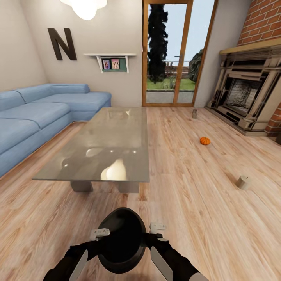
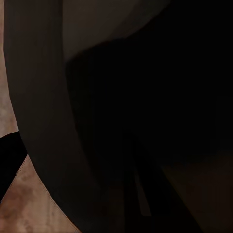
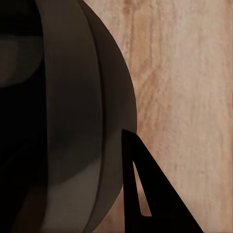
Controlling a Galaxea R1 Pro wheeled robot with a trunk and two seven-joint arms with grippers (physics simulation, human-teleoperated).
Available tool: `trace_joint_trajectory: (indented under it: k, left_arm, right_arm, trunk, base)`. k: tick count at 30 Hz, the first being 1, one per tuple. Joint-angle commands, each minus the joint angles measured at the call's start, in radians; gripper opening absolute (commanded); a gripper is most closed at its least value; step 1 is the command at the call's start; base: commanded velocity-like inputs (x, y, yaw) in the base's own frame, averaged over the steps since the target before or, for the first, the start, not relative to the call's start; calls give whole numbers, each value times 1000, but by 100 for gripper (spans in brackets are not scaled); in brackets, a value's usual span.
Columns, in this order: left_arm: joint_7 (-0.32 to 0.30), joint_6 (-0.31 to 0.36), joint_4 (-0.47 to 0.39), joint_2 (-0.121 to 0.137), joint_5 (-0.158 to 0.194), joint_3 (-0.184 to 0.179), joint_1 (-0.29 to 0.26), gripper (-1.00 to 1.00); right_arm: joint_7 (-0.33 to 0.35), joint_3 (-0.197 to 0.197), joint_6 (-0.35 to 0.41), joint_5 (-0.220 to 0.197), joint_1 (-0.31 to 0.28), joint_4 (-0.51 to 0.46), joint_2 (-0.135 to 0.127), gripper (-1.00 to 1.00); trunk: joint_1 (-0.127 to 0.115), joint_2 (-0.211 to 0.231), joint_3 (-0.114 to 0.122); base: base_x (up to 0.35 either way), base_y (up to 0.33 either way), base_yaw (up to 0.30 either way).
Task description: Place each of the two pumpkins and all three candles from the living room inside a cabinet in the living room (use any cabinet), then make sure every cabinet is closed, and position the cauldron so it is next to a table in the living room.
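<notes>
Head view: the black cauldron [image 1: 121,240] is held between left claw [image 1: 100,233] and right claw [image 1: 157,227], mouth upward, just near of the glass coffee table [image 1: 105,144]; each claw's grip is hidden, undeterminable. Far right on the floor [image 1: 187,203], a pumpkin [image 1: 205,141] and two candles [image 1: 242,182] are seen.

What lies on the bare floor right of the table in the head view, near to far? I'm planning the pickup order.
Upright candle → pumpkin → upright candle, then the glass door beyond.
</notes>
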Motion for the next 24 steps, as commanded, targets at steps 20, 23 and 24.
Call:
trace_joint_trajectory:
  k: [20,23,24]
  left_arm:
    - [4,5,-3,2,16,-1,-1,-100]
    - [4,6,-3,1,16,-1,-1,-100]
    - [4,5,-3,1,16,-1,-1,-100]
  right_arm:
    - [-10,3,5,-2,-1,0,0,-100]
    - [-10,3,5,-2,-1,0,0,-100]
    - [-10,3,5,-2,-1,0,0,-100]
  trunk:
    - [0,0,-1]
    - [0,0,-1]
    - [0,0,-1]
  base:
    - [140,0,0]
    - [87,0,0]
    - [83,0,0]
